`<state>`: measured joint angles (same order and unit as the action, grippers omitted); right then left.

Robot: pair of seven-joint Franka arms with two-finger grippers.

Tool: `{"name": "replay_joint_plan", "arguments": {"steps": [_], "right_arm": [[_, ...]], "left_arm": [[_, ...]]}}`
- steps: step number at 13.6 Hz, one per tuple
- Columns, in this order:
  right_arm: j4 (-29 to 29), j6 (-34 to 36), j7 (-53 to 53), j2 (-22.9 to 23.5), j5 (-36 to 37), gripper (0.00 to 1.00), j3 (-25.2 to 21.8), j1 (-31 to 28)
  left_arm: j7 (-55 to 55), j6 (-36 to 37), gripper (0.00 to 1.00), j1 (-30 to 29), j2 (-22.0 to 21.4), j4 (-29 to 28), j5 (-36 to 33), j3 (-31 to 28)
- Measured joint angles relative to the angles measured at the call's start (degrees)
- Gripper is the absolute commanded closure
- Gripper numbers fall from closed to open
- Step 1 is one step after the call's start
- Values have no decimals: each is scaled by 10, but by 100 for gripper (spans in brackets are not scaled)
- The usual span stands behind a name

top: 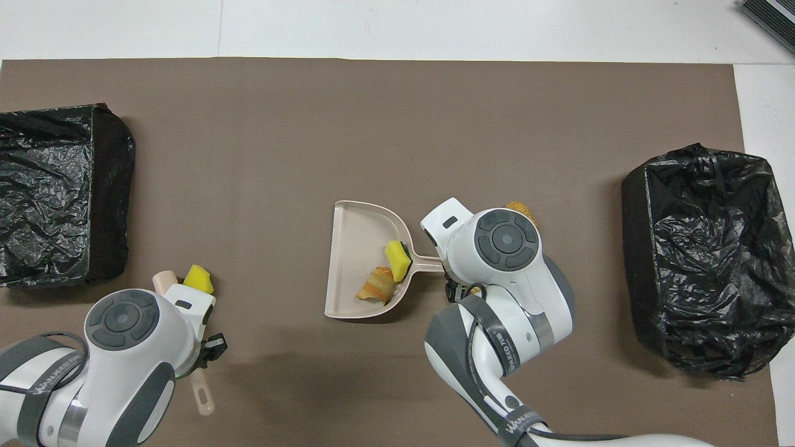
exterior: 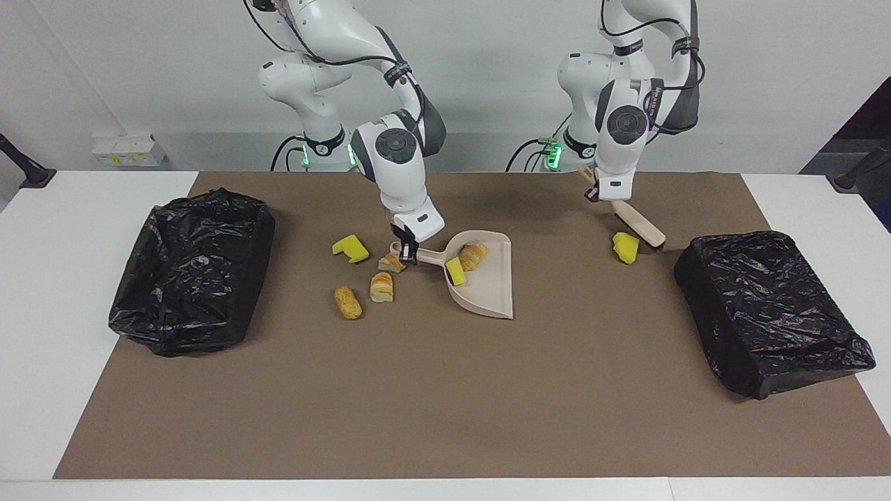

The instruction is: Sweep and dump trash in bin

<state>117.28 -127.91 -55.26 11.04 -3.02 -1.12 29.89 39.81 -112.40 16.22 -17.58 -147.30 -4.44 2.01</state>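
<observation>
My right gripper (exterior: 409, 255) is shut on the handle of the beige dustpan (exterior: 487, 285), which lies flat mid-mat. In the pan sit a yellow sponge chunk (exterior: 456, 271) and a bread bit (exterior: 473, 255). Loose trash lies by the handle toward the right arm's end: a yellow sponge (exterior: 350, 248) and three bread bits (exterior: 381, 287). My left gripper (exterior: 593, 195) is shut on the beige brush (exterior: 637, 224). The brush slants down, with its head close beside a lone yellow sponge (exterior: 625, 248). In the overhead view that sponge (top: 198, 279) shows just past my left wrist.
A black-bag-lined bin (exterior: 191, 271) stands at the right arm's end of the brown mat, and another bin (exterior: 769, 313) stands at the left arm's end, close to the brush head. Bare mat stretches from the dustpan to the table edge farthest from the robots.
</observation>
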Motion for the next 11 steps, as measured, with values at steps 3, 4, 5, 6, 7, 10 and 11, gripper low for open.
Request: {"name": "replay_joint_plan", "arguments": {"steps": [3, 4, 5, 6, 7, 10, 11], "right_arm": [[0, 0, 0, 0, 0, 100, 0, 0], [0, 0, 0, 0, 0, 100, 0, 0], [0, 0, 0, 0, 0, 100, 0, 0], [0, 0, 0, 0, 0, 100, 0, 0], [0, 0, 0, 0, 0, 100, 0, 0], [0, 0, 1, 0, 0, 100, 0, 0], [0, 0, 1, 0, 0, 100, 0, 0]], "left_arm": [[-42, -69, 100, 2, 24, 0, 21, 2], [-52, -96, 100, 9, 33, 1, 36, 2], [-65, -120, 100, 20, 43, 7, 56, 2], [-75, -134, 100, 34, 53, 19, 72, 2], [-82, -140, 100, 53, 64, 34, 89, 3], [-115, -169, 100, 118, 96, 60, 113, 5], [-119, -200, 100, 141, 113, 63, 115, 6]]}}
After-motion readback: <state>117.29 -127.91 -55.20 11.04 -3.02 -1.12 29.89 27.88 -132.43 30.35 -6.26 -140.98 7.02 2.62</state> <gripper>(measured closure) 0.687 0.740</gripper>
